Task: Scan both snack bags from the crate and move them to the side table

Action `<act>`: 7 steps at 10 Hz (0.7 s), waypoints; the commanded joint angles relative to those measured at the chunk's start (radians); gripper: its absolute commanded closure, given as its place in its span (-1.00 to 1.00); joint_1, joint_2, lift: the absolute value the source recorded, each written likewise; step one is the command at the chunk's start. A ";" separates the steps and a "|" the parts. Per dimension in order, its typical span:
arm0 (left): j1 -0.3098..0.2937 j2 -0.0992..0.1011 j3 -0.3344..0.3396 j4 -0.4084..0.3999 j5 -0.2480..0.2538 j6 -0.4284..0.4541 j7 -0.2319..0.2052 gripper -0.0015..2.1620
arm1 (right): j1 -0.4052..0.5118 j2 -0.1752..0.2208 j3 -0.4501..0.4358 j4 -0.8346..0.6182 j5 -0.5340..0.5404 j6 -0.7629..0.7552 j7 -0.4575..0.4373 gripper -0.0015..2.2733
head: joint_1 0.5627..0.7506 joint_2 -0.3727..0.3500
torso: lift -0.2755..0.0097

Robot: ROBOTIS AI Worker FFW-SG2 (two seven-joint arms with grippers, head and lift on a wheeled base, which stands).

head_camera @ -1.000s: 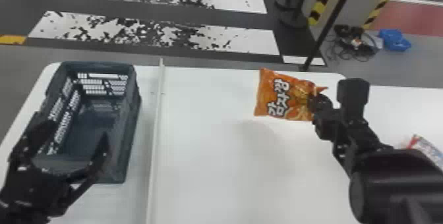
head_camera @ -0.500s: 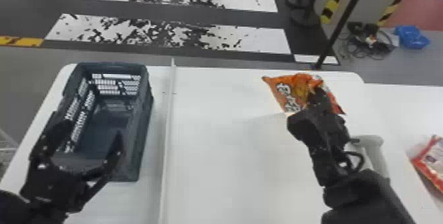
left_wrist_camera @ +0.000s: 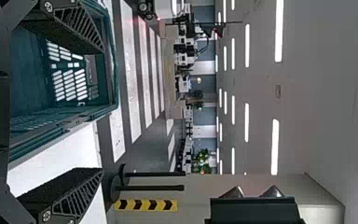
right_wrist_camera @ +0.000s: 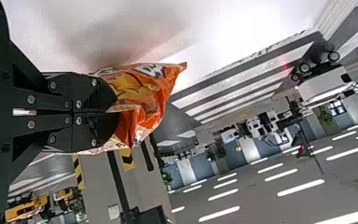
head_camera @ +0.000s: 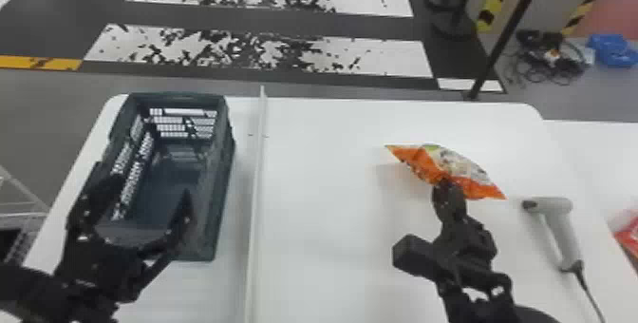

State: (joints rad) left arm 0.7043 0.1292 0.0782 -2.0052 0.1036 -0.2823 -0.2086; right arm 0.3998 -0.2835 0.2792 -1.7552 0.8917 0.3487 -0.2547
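The right fingers (head_camera: pixel 448 198) hold an orange snack bag (head_camera: pixel 417 161).

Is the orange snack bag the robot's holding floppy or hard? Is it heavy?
Probably floppy: the orange snack bag creases where the right gripper pinches it. It looks light, since one pinch seems to hold it above the table. Its shiny wrapper might be a bit slippery.

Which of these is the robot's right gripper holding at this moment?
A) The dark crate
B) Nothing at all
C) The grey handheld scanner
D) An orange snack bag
D: the right gripper has its fingers closed on the orange snack bag, up over the white table.
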 commanded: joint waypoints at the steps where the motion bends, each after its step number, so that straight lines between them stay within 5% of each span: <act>1: -0.006 0.001 0.000 0.008 0.002 -0.001 0.000 -0.91 | 0.053 -0.013 0.015 -0.030 -0.016 -0.030 -0.003 -0.22 | 0.41 -0.04 | 0.40; 2: -0.012 0.003 0.000 0.013 0.005 -0.001 0.000 -0.91 | 0.076 -0.013 0.021 -0.053 -0.031 -0.043 -0.003 -0.96 | 0.41 -0.02 | 0.40; 5: -0.023 0.006 -0.002 0.029 0.013 -0.001 0.002 -0.91 | 0.126 -0.023 0.024 -0.122 -0.112 -0.052 -0.001 -0.97 | 0.41 0.10 | 0.40; 7: -0.025 0.009 -0.002 0.029 0.018 -0.001 0.002 -0.91 | 0.146 -0.025 -0.009 -0.175 -0.286 -0.110 0.037 -0.96 | 0.41 0.15 | 0.40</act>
State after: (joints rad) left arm 0.6797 0.1374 0.0768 -1.9758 0.1204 -0.2828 -0.2071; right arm 0.5411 -0.3078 0.2799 -1.9136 0.6569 0.2485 -0.2196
